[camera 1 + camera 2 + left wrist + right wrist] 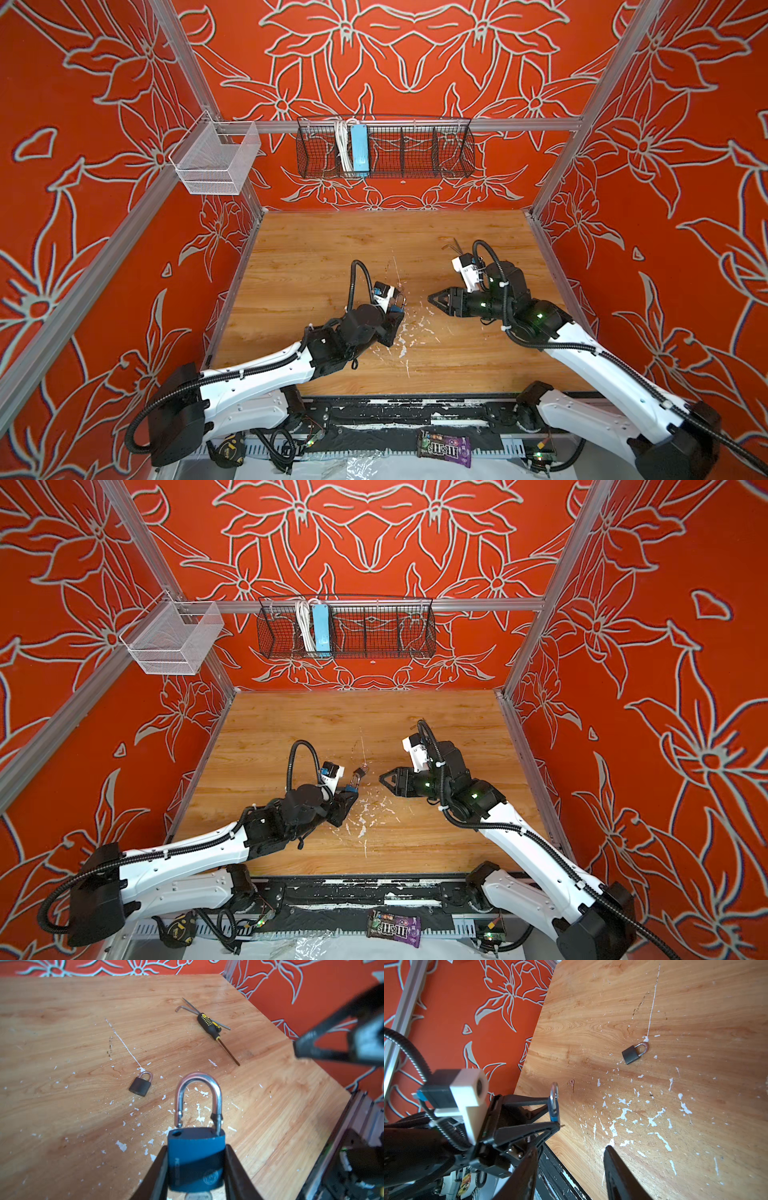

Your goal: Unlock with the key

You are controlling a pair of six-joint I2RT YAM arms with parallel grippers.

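Note:
A blue padlock (195, 1157) is clamped by its body in my left gripper (196, 1147), a little above the wooden table (62, 1043). Its steel shackle (198, 1082) has sprung up, with one end free of its hole. Just beneath the lock body shows the round silver head of the key (198, 1196). In both top views the left gripper (397, 309) (349, 789) holds the lock near the table's middle. My right gripper (432, 298) (383, 777) hovers just to the right of it, apart from it. The right gripper (571, 1149) is open with nothing between its fingers.
A small dark padlock (140, 1084) (631, 1056) lies shut on the table beyond the blue one. A small key-shaped thing (572, 1084) lies near it. A black-and-yellow screwdriver (208, 1025) and a hex key (182, 1008) lie far right. White paint flecks (623, 1113) dot the table.

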